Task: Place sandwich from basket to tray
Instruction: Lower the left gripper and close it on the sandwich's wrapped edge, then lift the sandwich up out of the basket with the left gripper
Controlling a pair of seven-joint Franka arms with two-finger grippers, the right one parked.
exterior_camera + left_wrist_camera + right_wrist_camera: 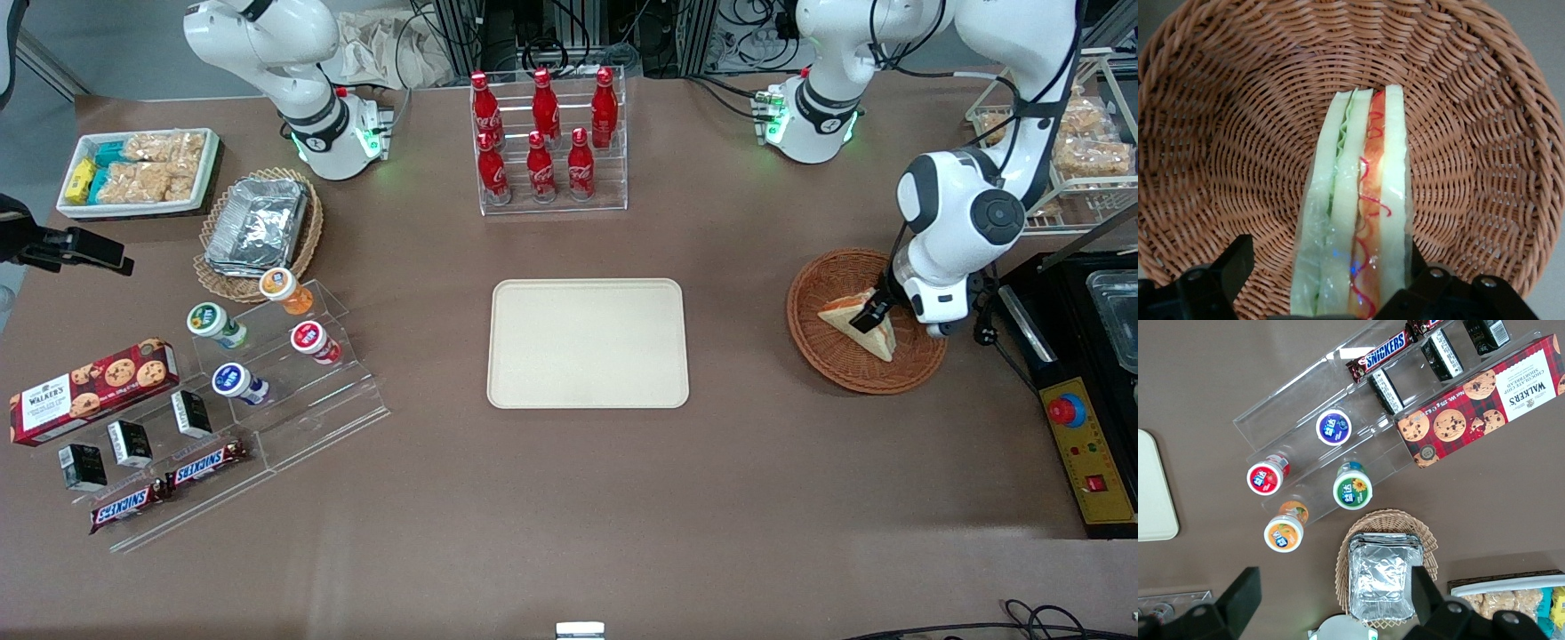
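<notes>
The gripper (pixel 876 308) is lowered into the basket (pixel 822 351), its fingers (pixel 1221 273) spread to either side of the sandwich (pixel 861 322) with a gap on at least one side; no grasp is made. The sandwich rests inside the basket, cut edge up, showing green and orange-red filling (pixel 1368 220) between pale bread. The basket sits toward the working arm's end of the table (pixel 569 498), well apart from the tray (pixel 588 343).

Readable labels: "WALKER'S" on the red cookie box (pixel 92 389), "SNICKERS" on two bars (pixel 169 487), and a white Coca-Cola script on the red bottles (pixel 542 133) in the clear rack.

Bare brown tabletop lies between basket and tray. The tray surface carries nothing. A black unit with a yellow control panel (pixel 1089 449) stands just beside the basket.
</notes>
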